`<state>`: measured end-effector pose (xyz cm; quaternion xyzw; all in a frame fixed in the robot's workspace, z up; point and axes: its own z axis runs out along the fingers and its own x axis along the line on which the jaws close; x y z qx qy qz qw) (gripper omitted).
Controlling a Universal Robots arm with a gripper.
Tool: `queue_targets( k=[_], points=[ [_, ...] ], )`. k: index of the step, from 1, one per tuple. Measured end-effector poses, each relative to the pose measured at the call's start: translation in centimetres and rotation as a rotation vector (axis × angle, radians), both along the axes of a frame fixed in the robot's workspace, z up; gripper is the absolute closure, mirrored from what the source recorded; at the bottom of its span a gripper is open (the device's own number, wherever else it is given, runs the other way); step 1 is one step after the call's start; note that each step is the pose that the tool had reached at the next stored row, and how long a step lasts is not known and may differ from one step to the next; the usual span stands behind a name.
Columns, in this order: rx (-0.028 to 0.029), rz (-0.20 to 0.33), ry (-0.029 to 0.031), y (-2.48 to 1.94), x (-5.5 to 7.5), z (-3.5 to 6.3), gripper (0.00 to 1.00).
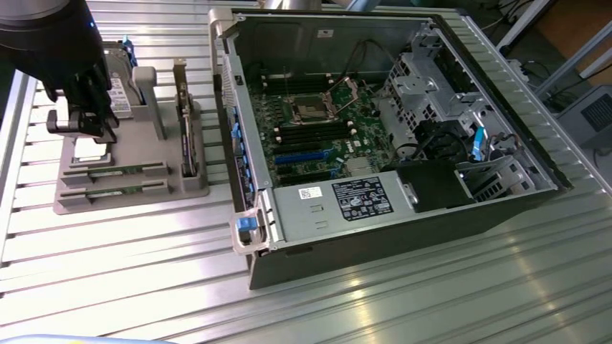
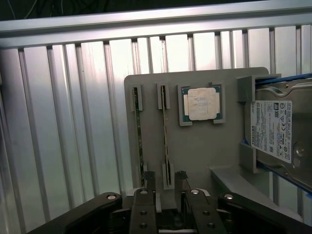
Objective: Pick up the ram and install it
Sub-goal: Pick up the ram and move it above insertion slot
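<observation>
Grey plastic holder (image 2: 204, 151) on ribbed metal desk (image 1: 431, 287), beside open computer case (image 1: 383, 244). Thin green ram (image 2: 165, 141) sits in holder slot; second stick (image 2: 139, 141) between it and holder's edge. Black claw (image 2: 165, 179) hangs over ram's end, fingers (image 2: 149, 179) spread apart, one each side, gripping nothing. Processor (image 2: 202, 104) just beside ram; hard drive (image 2: 278, 131) at holder's far edge.

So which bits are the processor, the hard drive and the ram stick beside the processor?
processor (image 2: 202, 103): wrist view, middle of its silver lid.
hard drive (image 2: 277, 131): wrist view, on its white label.
ram (image 2: 165, 136): wrist view, midway along its thin upper edge.
</observation>
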<state>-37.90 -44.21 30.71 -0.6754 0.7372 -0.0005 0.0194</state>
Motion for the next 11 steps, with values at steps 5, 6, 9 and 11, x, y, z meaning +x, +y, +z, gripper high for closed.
queue_targets(
  k=[5,6,9,11],
  points=[
    [0.0,0.0,0.0,0.0,0.0,-0.11,0.7],
    [0.0,0.0,0.0,0.0,0.0,-0.14,0.7],
    [0.0,0.0,0.0,0.0,0.0,-0.24,0.7],
    [0.0,0.0,0.0,0.0,0.0,-0.28,0.7]
  ],
)
